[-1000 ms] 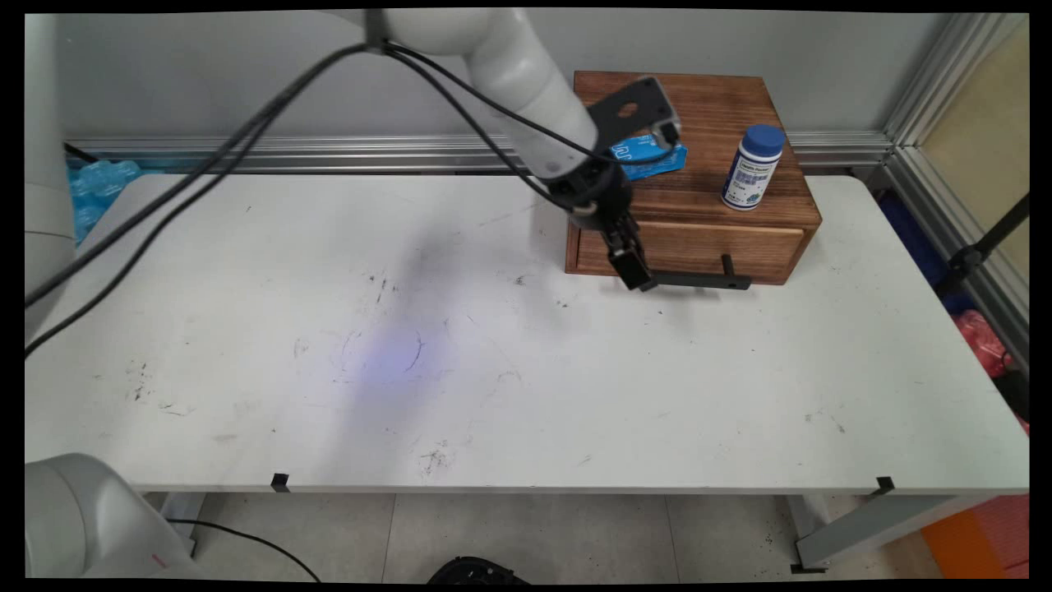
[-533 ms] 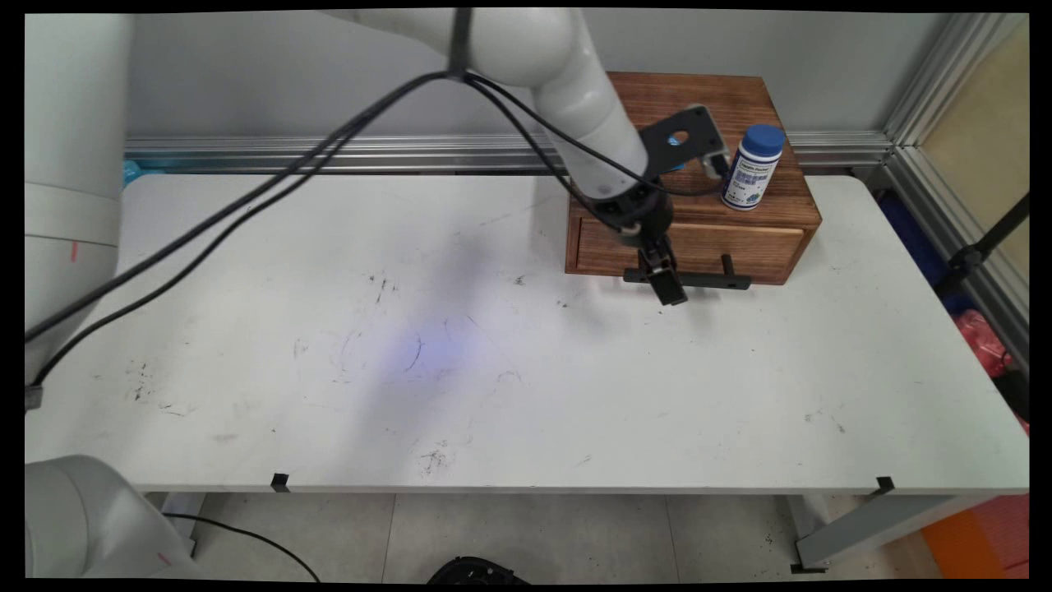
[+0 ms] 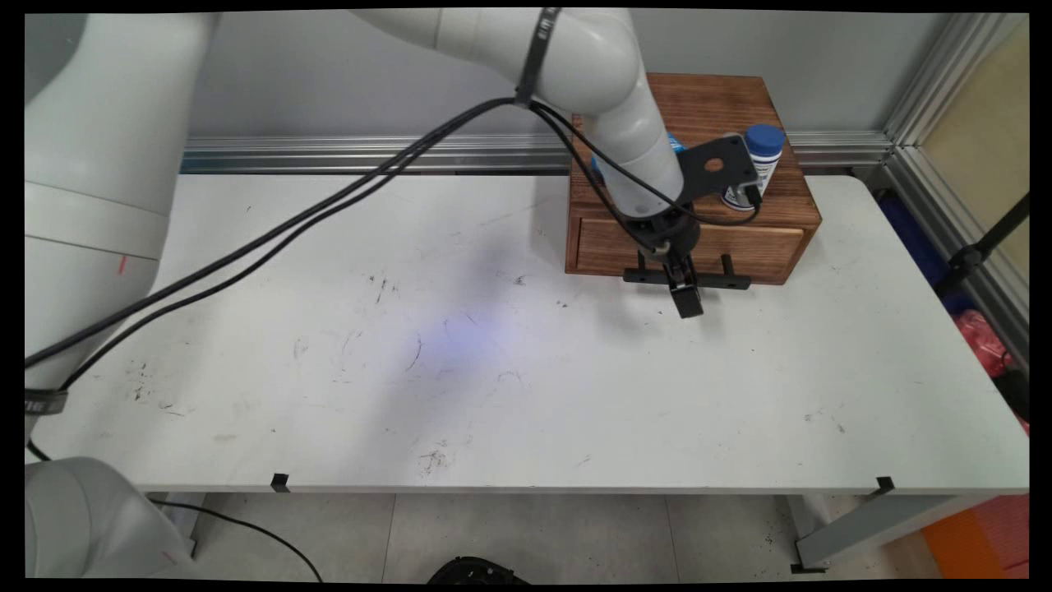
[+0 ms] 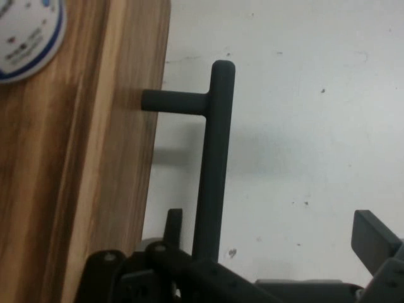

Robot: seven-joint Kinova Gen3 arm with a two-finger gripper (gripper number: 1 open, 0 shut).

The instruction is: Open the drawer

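Note:
A small wooden drawer box (image 3: pixel 772 234) stands at the table's back right, with a black bar handle (image 3: pixel 723 282) across its drawer front. My gripper (image 3: pixel 687 302) hangs fingers-down just in front of the handle's middle. In the hand view it (image 4: pixel 274 230) is open and straddles the handle bar (image 4: pixel 213 164), which runs close to the left finger (image 4: pixel 173 222); the right finger (image 4: pixel 375 238) stands well off over the table. The wooden box (image 4: pixel 82 164) fills the left side of that view. Nothing is held.
A white bottle with a blue cap (image 3: pixel 764 152) stands on the box top, partly behind the hand's bracket; its label (image 4: pixel 25 38) shows in the hand view. A blue packet (image 3: pixel 675 145) peeks out behind the arm. Black cables (image 3: pixel 329 214) hang across the table's left half.
The arm has swung right along the drawer front, carrying the gripper from the handle's left end to its middle and slightly lower.

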